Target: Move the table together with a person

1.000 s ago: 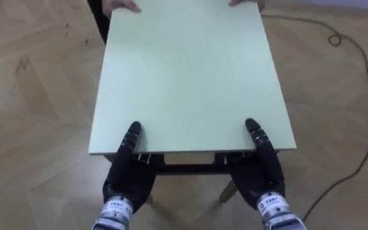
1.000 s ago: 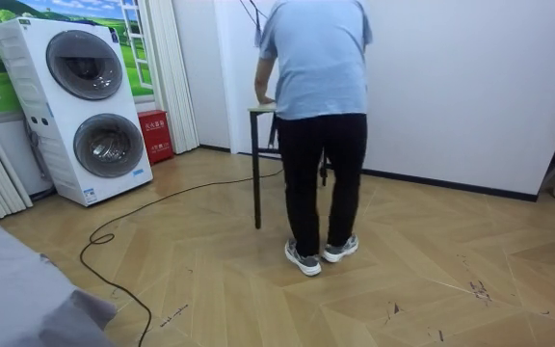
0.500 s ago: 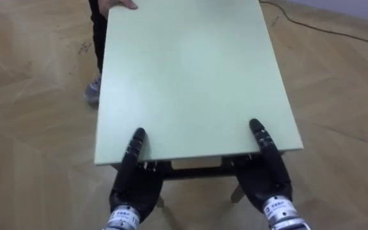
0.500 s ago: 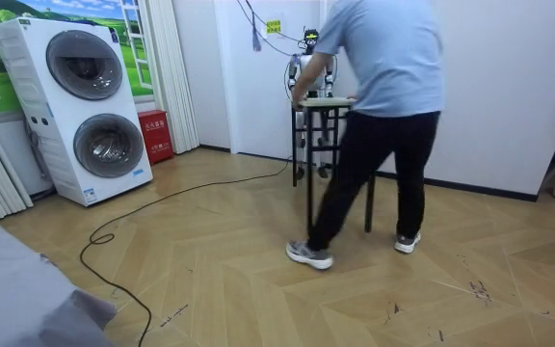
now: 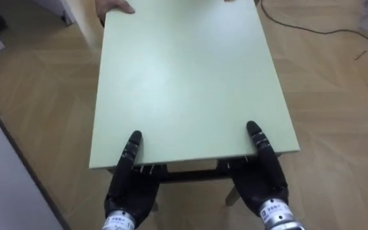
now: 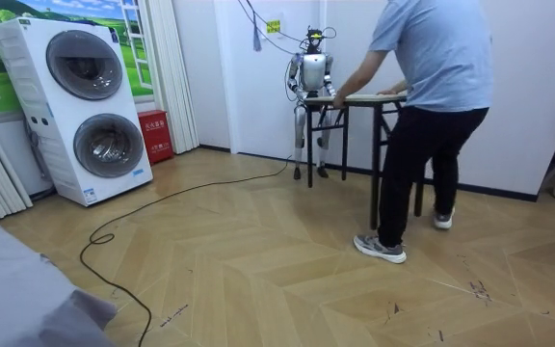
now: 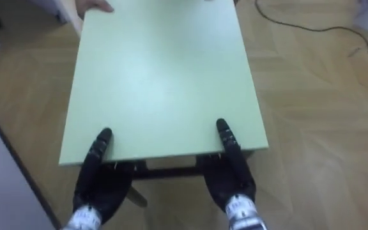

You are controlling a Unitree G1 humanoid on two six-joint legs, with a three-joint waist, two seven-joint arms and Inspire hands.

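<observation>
You look mid-carry: left hand [image 5: 130, 184] and right hand [image 5: 264, 181] sit at the near edge of the pale green rectangular table [image 5: 184, 83], and you can see their grip, thumbs on top and the rest of each hand below the edge. Next, match the person's [image 6: 422, 58] pace and keep the table level.

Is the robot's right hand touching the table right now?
Touching. In the left eye view the right hand reaches over the near edge of the table, its dark tip lying flat on the green top with no gap.

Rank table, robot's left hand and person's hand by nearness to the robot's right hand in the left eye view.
1. table: near edge, touching the right hand.
2. left hand: same edge, left end.
3. person's hand: far left corner.
</observation>
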